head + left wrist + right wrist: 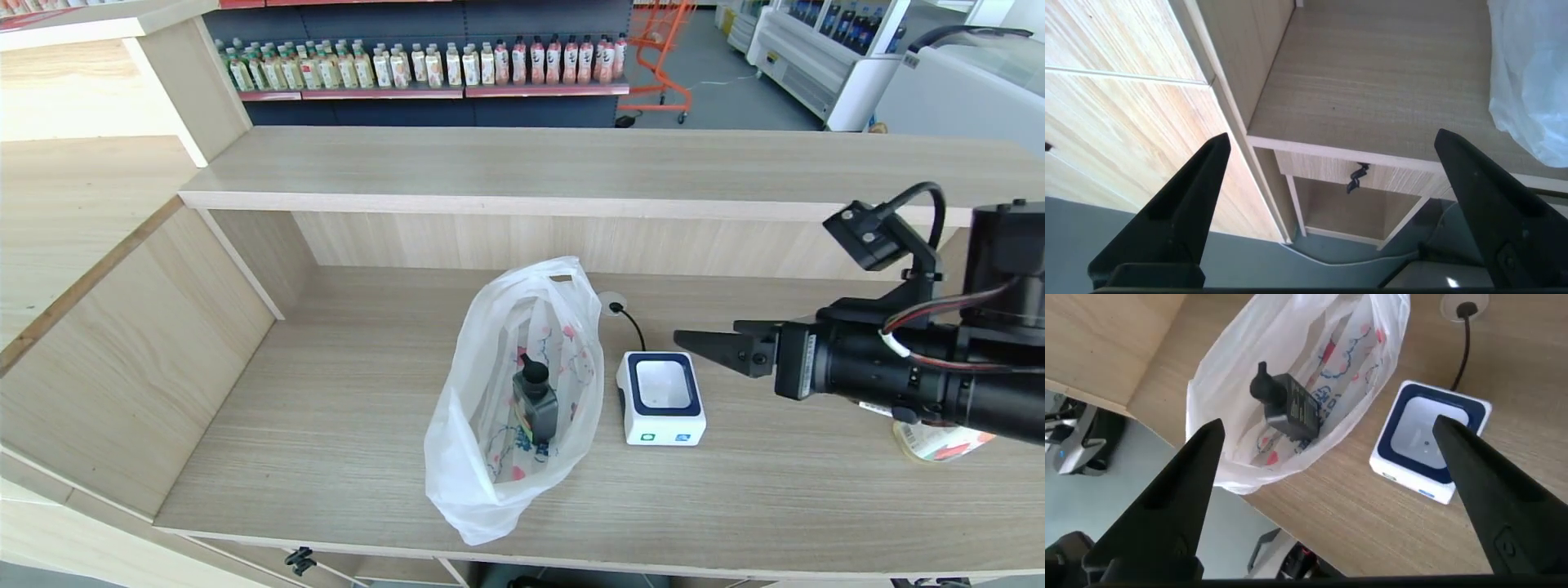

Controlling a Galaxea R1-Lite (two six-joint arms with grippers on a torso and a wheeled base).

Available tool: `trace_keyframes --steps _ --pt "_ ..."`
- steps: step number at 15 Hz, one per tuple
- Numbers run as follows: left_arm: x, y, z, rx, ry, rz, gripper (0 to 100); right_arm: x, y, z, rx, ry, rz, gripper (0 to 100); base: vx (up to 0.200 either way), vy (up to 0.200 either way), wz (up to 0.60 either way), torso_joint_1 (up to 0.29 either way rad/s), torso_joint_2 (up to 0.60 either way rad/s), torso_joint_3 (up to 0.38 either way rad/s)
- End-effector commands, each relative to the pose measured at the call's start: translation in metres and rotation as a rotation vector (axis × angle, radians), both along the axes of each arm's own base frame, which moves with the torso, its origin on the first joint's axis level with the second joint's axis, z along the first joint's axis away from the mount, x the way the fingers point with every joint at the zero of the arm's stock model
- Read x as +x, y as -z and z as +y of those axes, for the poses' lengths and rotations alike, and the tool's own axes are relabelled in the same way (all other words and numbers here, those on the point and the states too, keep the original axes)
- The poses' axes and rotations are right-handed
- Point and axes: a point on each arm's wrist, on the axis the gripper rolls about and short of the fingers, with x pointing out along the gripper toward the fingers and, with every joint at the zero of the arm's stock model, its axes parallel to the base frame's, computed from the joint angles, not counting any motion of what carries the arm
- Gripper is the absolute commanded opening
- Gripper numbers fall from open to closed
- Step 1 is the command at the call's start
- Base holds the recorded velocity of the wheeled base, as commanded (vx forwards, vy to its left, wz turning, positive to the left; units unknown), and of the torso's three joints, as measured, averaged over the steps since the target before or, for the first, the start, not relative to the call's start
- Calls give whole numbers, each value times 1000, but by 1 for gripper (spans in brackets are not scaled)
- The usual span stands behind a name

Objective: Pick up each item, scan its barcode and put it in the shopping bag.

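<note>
White, thin plastic stands open near the middle of the table [343, 392]: the shopping bag [506, 392], with a dark bottle [535, 404] already inside it. Just beside the bag, on the side toward the table's right end, sits the scanner [661, 396], its window facing up and its cable running to the back edge. My right fingers [1167, 514] hang above the scanner, spread wide and holding nothing. My left fingers [1176, 220] are equally wide and empty, off the table's front left corner. I judge one item is bagged and I am between items. The next candidate looks to be the labelled container [939, 441] near the table's right end, partly hidden under my right arm. Taking it calls for turning the right fingers toward that end, closing on its body without tipping it, and then showing its label to the scanner window. I cannot tell where its barcode lies.
</note>
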Motion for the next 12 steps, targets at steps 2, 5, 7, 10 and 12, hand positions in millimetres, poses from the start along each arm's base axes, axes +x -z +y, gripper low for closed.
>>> trace_keyframes --steps 2,5,7,10,12 --pt "0 0 0 0 0 0 100 -27 -8 -27 18 58 -51 100 0 0 0 0 0 0" --pt "0 0 0 -2 0 0 100 -33 -2 -30 11 63 -36 100 -67 0 0 1 -1 2" --pt "0 0 0 -2 0 0 100 -34 -2 -31 11 66 -40 100 -200 0 0 5 0 5" --pt "0 0 0 -2 0 0 100 -36 3 -34 2 75 -22 100 -200 0 0 -4 6 7" --pt "0 0 0 -2 0 0 100 -36 3 -34 2 75 -20 100 0 0 0 0 0 0"
